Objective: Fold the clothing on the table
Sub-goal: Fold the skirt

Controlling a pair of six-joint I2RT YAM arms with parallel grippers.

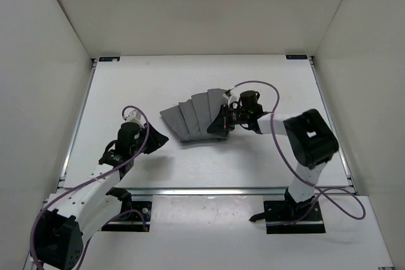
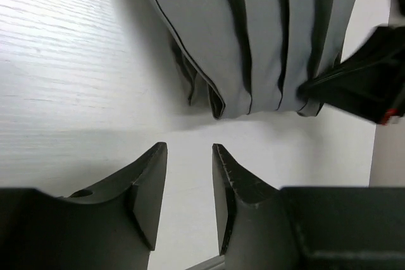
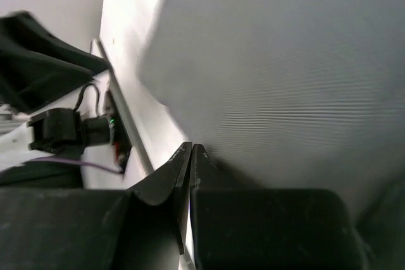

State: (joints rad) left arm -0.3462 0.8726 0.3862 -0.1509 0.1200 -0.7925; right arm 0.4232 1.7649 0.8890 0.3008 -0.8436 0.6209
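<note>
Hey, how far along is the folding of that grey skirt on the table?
Done: no clear fold; the clothing lies fanned on the table. In hand: right claw shut at its right edge; left claw open, empty, just short of it. Left: all the folding.

White walls (image 1: 190, 4) stand on three sides; small dark brackets (image 1: 109, 59) sit at both far corners.

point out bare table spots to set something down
Bare table: the far strip behind the clothing, the left side beyond the left hand, the near strip in front of it. Crowded mid-table, right hand at the clothing's right edge.
</note>
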